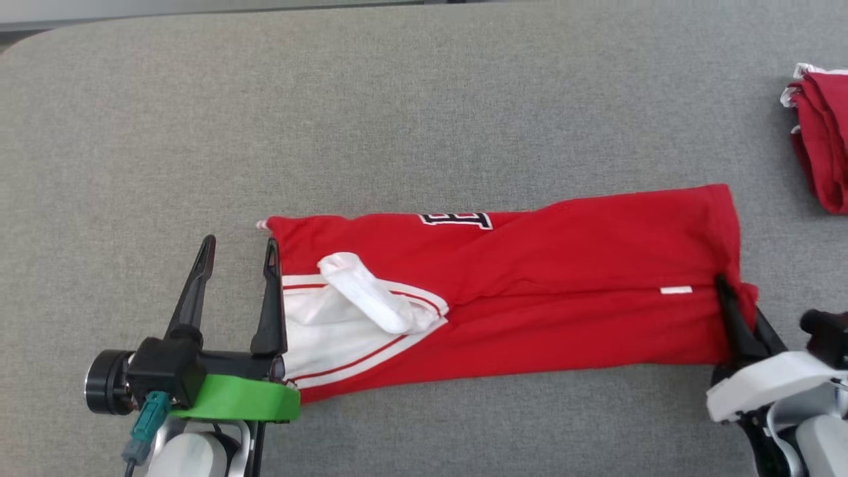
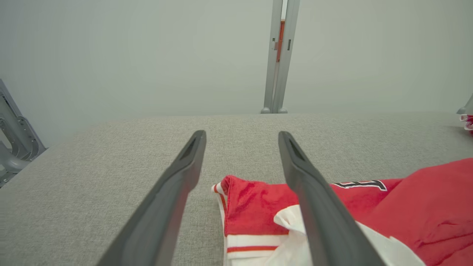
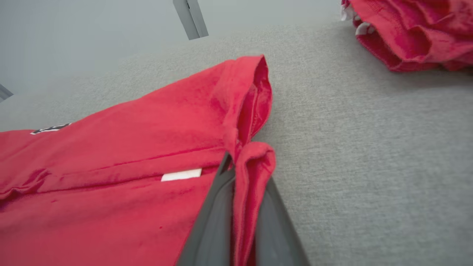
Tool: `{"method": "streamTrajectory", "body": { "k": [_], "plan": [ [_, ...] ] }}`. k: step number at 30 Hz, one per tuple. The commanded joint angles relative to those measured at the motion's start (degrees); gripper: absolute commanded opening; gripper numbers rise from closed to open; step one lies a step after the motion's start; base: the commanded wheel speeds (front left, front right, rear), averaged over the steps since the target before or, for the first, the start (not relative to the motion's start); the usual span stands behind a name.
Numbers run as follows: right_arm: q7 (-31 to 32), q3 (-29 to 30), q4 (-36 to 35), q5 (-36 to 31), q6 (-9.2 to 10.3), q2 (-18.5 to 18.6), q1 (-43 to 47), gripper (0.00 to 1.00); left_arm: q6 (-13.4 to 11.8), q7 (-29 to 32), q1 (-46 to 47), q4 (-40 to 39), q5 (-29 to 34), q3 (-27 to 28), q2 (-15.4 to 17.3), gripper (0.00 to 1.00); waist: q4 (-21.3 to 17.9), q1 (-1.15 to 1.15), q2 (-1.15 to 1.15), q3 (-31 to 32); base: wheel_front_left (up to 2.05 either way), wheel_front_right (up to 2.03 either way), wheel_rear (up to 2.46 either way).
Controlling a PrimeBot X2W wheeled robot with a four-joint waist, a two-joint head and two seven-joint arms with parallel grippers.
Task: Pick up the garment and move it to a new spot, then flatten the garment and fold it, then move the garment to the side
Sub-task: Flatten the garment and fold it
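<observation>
The garment (image 1: pixel 530 298) is a red shirt with white trim and a dark letter patch, folded into a long strip across the grey table. My right gripper (image 1: pixel 732 298) is shut on the garment's right hem (image 3: pixel 245 177), with red cloth pinched between the two dark fingers. At the garment's left end, my left gripper (image 1: pixel 238 255) stands open; its right finger (image 2: pixel 314 199) lies over the white-trimmed edge and its left finger (image 2: pixel 173 192) is over bare table. The garment (image 2: pixel 258 207) shows between and to the right of those fingers.
A second red garment (image 1: pixel 821 139) lies bunched at the table's far right edge, also in the right wrist view (image 3: pixel 410 33). The grey table (image 1: pixel 397 119) stretches wide behind the strip. A metal post (image 2: pixel 277 55) stands beyond the table's far edge.
</observation>
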State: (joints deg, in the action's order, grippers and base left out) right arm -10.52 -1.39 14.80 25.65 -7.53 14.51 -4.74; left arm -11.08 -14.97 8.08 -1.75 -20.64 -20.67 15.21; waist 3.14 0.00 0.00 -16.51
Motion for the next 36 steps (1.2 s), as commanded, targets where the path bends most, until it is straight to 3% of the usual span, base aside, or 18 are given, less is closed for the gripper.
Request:
{"method": "streamTrajectory", "body": {
  "k": [1,6,10,16,20,28,36],
  "plan": [
    [-0.37,1.60,-0.39,0.53,0.08,1.25,2.30,0.00,-0.14,-0.20,-1.30,0.35,-0.35,-0.04,-0.02,1.00,0.29,0.00,0.00,2.60,0.00,0.00,0.00],
    [1.92,7.51,-2.87,-0.56,0.08,3.54,7.60,0.00,-0.57,0.07,-3.12,1.05,-0.98,-0.36,-0.19,1.00,1.06,0.00,0.00,5.88,0.00,0.00,0.00],
    [4.48,8.38,-7.66,-2.07,0.08,3.60,8.24,0.00,-0.63,0.04,-4.12,1.45,-1.48,-0.18,0.10,1.00,1.31,0.00,0.00,7.56,0.00,0.00,0.00],
    [11.06,3.00,-18.26,-4.52,0.04,1.28,5.35,0.00,-0.92,0.12,-4.43,1.60,-1.88,-0.32,0.08,1.00,1.99,0.00,0.00,9.32,0.00,0.00,0.00],
    [14.30,-4.38,-21.27,-4.28,0.04,-2.37,2.06,0.00,-1.07,0.19,-4.45,1.55,-1.95,-0.44,0.10,1.00,2.75,0.00,0.00,9.84,0.00,0.00,0.00],
    [11.52,-20.38,-12.88,0.42,0.04,-10.23,-5.81,0.00,-0.96,0.25,-2.32,1.37,-1.42,-0.84,-0.07,1.00,5.14,0.00,0.00,8.06,0.00,0.00,0.00],
    [5.79,-32.15,-0.40,7.46,0.03,-11.66,-12.97,0.00,-0.56,0.11,-0.95,2.82,-1.42,-1.46,-0.77,1.00,7.56,0.00,0.00,5.61,0.00,0.00,0.00]
  ]
}}
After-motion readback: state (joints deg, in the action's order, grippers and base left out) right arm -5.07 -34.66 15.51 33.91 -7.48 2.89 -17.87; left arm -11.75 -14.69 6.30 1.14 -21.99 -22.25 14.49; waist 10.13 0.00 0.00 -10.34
